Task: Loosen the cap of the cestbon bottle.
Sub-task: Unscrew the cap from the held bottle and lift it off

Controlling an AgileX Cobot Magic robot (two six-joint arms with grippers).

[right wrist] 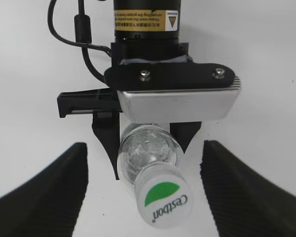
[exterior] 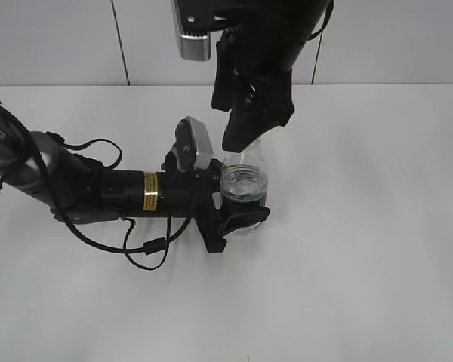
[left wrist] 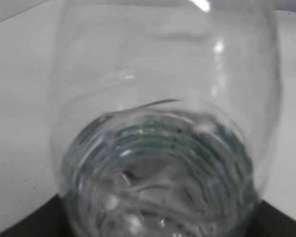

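The cestbon bottle (exterior: 244, 181), clear plastic, stands upright on the white table. My left gripper (exterior: 238, 205) is shut on its lower body from the left. In the left wrist view the bottle (left wrist: 163, 148) fills the frame, blurred. My right gripper (exterior: 241, 136) hangs directly above the bottle; the cap is hidden behind it in the exterior view. In the right wrist view the white cap (right wrist: 164, 201) with a green leaf mark and Cestbon lettering sits between my open right fingers (right wrist: 145, 192), which stand apart from it on both sides.
The white table (exterior: 362, 249) stretches around the bottle. My left arm (exterior: 121, 188) lies low across the table's left half, with a black cable (exterior: 147, 249) looping in front. A pale wall runs along the back.
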